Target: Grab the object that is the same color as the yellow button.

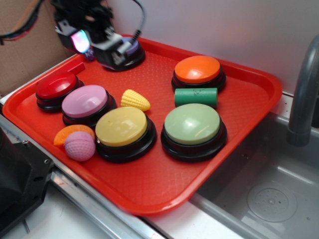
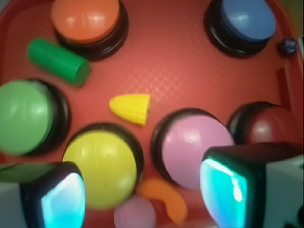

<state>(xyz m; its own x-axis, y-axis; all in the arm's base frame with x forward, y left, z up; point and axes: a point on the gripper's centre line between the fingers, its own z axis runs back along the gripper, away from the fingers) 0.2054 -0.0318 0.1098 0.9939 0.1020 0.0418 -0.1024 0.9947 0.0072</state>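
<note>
- Red textured plastic tray: six domed buttons on black bases, counted in wrist view.
- One yellow button; one bumpy, tapered corn cob just beside it at 12 o'clock.
- One green cylinder, one dimpled pink ball, one orange slice.
- End effector spread wide, holding nothing.
</note>
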